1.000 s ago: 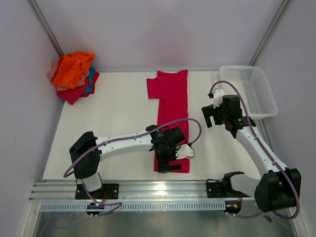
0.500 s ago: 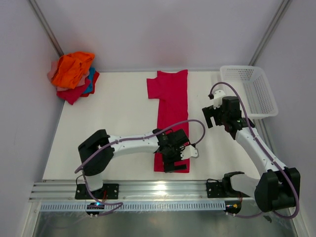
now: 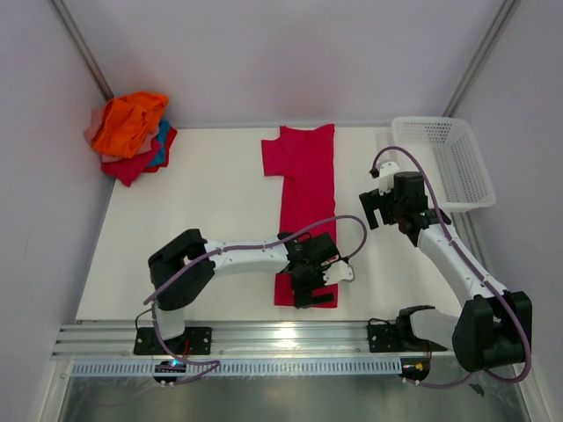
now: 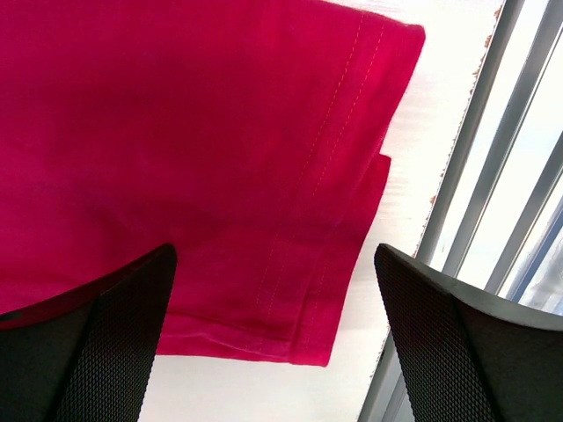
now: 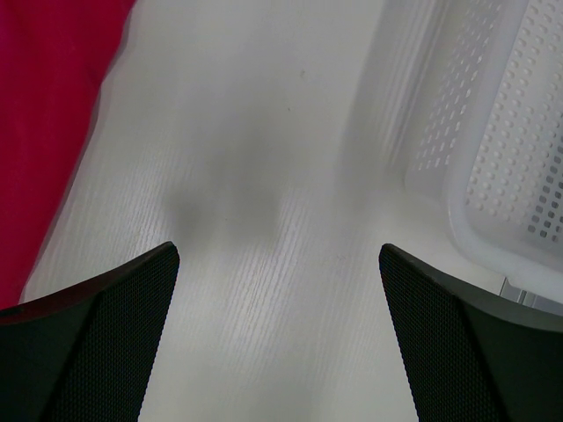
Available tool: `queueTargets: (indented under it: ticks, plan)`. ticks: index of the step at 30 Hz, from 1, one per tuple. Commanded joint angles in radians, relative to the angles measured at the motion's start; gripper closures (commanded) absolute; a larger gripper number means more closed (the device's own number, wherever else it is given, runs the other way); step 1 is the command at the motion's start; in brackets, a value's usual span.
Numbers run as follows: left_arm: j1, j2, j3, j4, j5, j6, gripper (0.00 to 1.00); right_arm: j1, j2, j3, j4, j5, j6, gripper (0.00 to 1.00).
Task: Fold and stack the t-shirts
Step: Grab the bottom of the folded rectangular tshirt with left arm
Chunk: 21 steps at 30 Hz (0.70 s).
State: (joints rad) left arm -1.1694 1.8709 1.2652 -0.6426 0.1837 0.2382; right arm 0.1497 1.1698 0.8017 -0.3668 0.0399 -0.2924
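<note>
On the table (image 3: 202, 202), centre: crimson t-shirt (image 3: 307, 189) lies flat as a long narrow strip, with one sleeve out to the left at the far end and the hem toward the arms.
Left gripper (image 3: 305, 288): jaws spread wide over the shirt's near hem corner, gripping nothing.
Right gripper (image 3: 373, 209): jaws fully apart, empty, over bare table between shirt and basket.
Far-left corner: pile of t-shirts (image 3: 130, 132), orange on top.
Far-right edge: white mesh basket (image 3: 444, 163).

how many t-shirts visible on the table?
5: crimson shirt flat mid-table; orange shirt, pale pink shirt, blue shirt and red shirt heaped in the far-left corner. The heap may hide more.
</note>
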Motion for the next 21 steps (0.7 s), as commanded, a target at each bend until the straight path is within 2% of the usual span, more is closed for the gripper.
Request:
queueTargets:
  ticks: [1,11,21]
  plan:
    - [-0.001,0.01,0.003,0.031,-0.006,-0.02,0.05,0.007,0.004,0.007,0.04,0.008,0.009,0.01]
    - [-0.004,0.004,0.005,0.014,-0.029,-0.068,0.07,0.007,-0.004,0.008,0.032,-0.005,0.01,0.0]
    - [-0.05,-0.013,0.002,0.011,-0.127,-0.085,0.08,0.007,-0.016,0.007,0.028,0.002,0.013,0.01]
